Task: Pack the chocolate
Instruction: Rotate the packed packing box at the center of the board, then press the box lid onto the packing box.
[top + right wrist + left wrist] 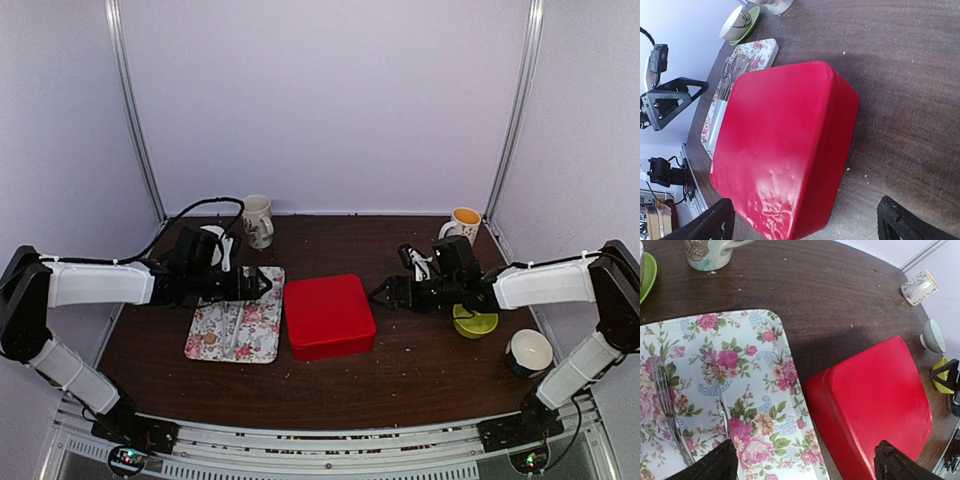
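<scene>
No chocolate shows in any view. A red box (328, 315) with its lid shut sits mid-table, also seen as the red box (875, 395) and the red box (785, 140) in the wrist views. My left gripper (262, 284) hovers open at the box's left side; the left gripper (805, 467) straddles the tray's right edge and the box's left edge and holds nothing. My right gripper (385, 293) hovers open at the box's right side. In its own view the right gripper (807, 222) spans the box's near corner and is empty.
A floral tray (235, 325) left of the box carries a fork (667, 405) and metal tongs (722, 410). A white mug (257, 220) and a cup on a green saucer (212, 240) stand behind it. On the right are a yellow-lined mug (463, 225), a green bowl (475, 322) and another bowl (528, 352).
</scene>
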